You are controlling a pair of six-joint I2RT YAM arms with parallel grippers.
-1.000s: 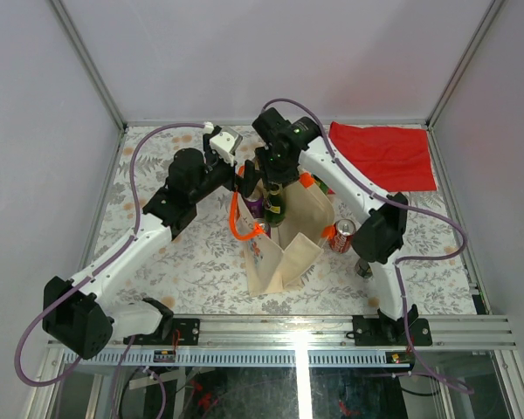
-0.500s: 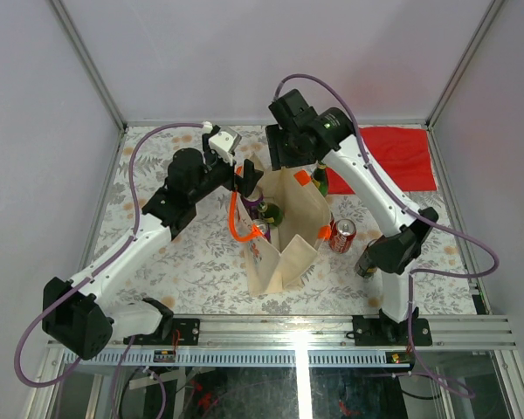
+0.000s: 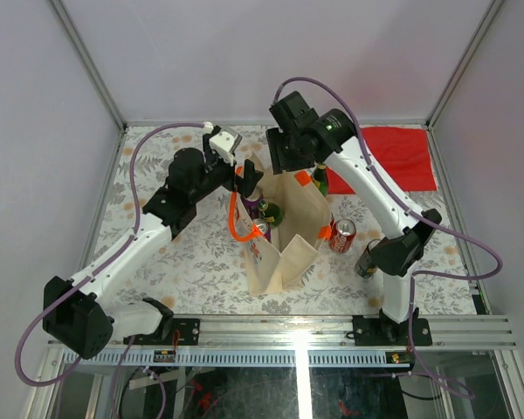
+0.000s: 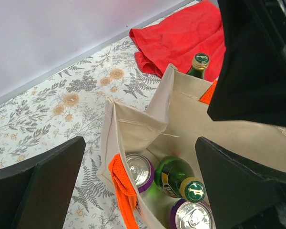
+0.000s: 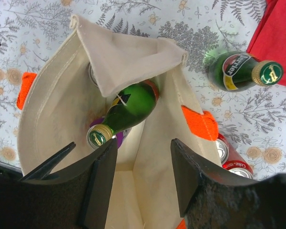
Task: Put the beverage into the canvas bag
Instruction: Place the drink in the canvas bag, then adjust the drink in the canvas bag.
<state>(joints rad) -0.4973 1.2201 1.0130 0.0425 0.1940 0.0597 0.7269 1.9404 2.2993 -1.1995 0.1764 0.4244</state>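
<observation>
The beige canvas bag point(image 3: 284, 240) with orange handles point(image 3: 237, 218) stands open mid-table. Inside it a green bottle point(image 5: 128, 107) leans on purple cans point(image 4: 139, 169); the bottle also shows in the left wrist view point(image 4: 176, 176). My right gripper point(image 5: 143, 143) is open and empty, above the bag's mouth at its far side point(image 3: 288, 161). My left gripper point(image 4: 140, 143) is open, its jaws wide apart astride the bag's left corner and handle point(image 3: 249, 177). A second green bottle point(image 5: 238, 71) stands outside the bag on its far right.
A red can point(image 3: 341, 235) stands against the bag's right side. A flat red cloth point(image 3: 389, 153) lies at the back right. The table has a floral cover point(image 3: 192, 262), with grey walls around it.
My right gripper has risen and drawn back from the green bottle inside the bag. The bottle now leans in the bag. The left arm has not moved.
</observation>
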